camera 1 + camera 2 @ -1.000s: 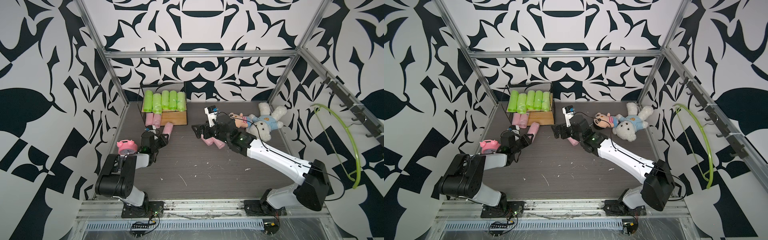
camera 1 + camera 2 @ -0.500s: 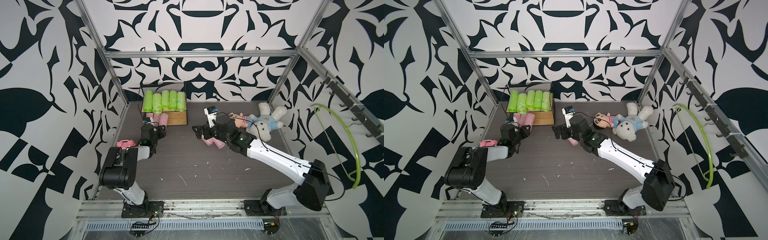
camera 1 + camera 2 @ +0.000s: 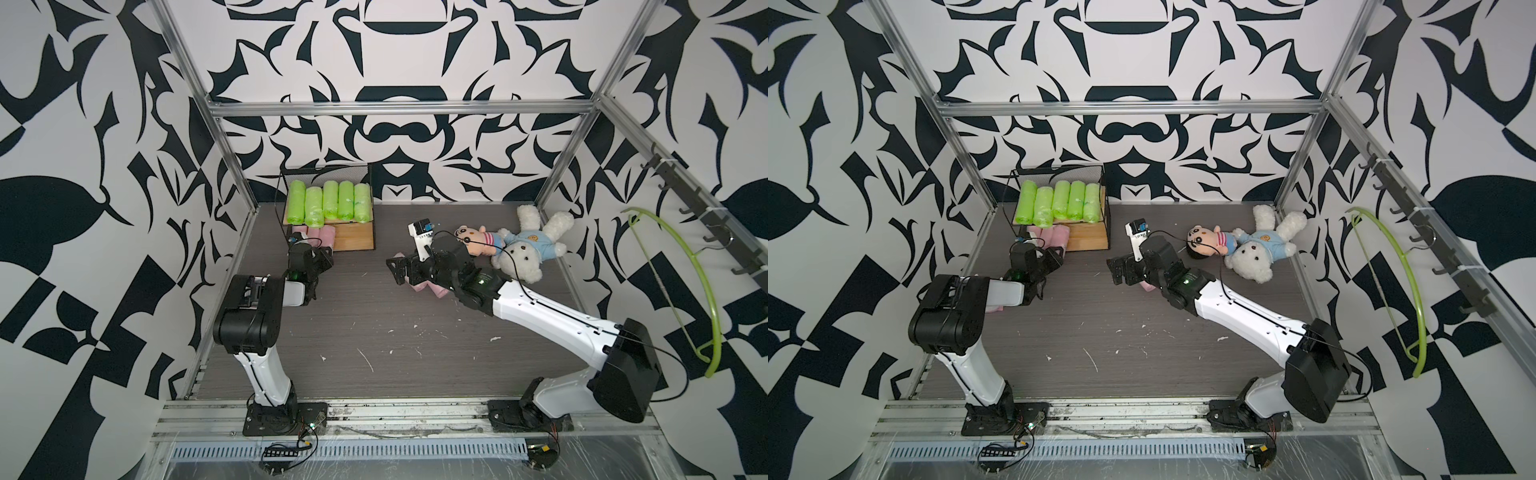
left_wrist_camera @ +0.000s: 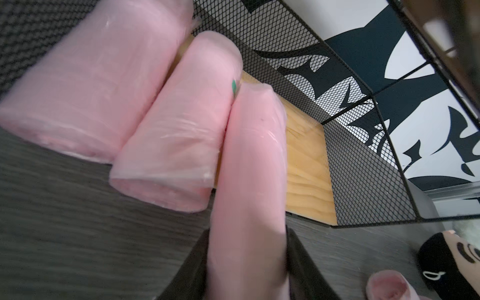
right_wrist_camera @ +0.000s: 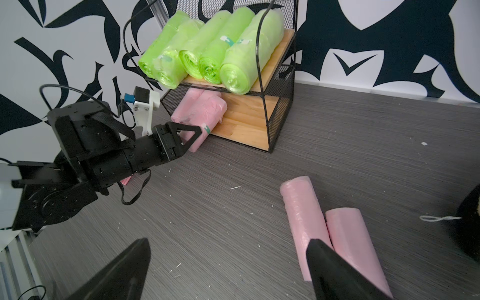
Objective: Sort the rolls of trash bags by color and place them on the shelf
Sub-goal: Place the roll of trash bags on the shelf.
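The shelf (image 3: 353, 239) stands at the back left, with several lime-green rolls (image 3: 330, 201) side by side on its upper board (image 5: 279, 45). Two pink rolls (image 4: 179, 124) lie on the lower board (image 4: 309, 166). My left gripper (image 4: 248, 231) is shut on a third pink roll (image 4: 249, 168), whose far end reaches over that board beside them. In both top views the left gripper (image 3: 322, 254) (image 3: 1054, 257) sits at the shelf's front. My right gripper (image 5: 228, 241) (image 3: 397, 268) hangs open just beside two pink rolls (image 5: 301, 210) (image 5: 348, 233) on the floor, one finger in front of them.
A white teddy bear (image 3: 528, 245) and a small doll (image 3: 473, 239) lie at the back right, close behind the right arm. A green hanger (image 3: 702, 291) hangs on the right wall. A pink thing (image 3: 994, 309) peeks out under the left arm.
The left gripper has carried its pink roll back and leftward to the shelf's lower tier. The right arm has hardly moved and stays open.
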`<state>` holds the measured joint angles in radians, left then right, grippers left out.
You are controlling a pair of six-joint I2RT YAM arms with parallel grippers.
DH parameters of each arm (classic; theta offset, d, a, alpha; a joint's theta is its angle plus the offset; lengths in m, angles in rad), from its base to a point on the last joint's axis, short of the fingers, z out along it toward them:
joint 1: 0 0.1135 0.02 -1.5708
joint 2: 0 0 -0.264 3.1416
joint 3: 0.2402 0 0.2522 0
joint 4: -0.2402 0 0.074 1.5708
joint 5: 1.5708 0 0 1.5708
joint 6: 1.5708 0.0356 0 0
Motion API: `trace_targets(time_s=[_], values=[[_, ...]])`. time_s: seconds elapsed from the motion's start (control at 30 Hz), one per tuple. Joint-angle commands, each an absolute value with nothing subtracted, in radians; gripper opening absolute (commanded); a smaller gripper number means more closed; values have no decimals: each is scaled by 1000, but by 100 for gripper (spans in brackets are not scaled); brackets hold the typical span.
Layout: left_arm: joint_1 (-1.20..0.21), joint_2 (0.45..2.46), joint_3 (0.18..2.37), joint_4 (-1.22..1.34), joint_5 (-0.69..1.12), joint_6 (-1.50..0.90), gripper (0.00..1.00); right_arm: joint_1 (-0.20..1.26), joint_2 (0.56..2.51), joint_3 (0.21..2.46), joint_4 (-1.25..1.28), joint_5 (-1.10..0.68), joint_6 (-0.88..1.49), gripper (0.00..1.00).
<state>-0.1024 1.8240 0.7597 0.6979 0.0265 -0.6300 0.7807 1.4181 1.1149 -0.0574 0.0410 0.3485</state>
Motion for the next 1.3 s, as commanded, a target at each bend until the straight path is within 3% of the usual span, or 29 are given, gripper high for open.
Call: trace_targets(time_s=[0.0, 0.6, 1.27], values=[[-100, 1849, 802, 740, -1, -638, 15, 785, 1374, 1118, -35, 44, 348, 100], [-99, 1944, 838, 758, -23, -693, 36, 788, 1330, 1076, -46, 63, 380, 99], [-99, 1858, 760, 693, -52, -751, 69, 793, 1298, 1057, -65, 78, 387, 99]])
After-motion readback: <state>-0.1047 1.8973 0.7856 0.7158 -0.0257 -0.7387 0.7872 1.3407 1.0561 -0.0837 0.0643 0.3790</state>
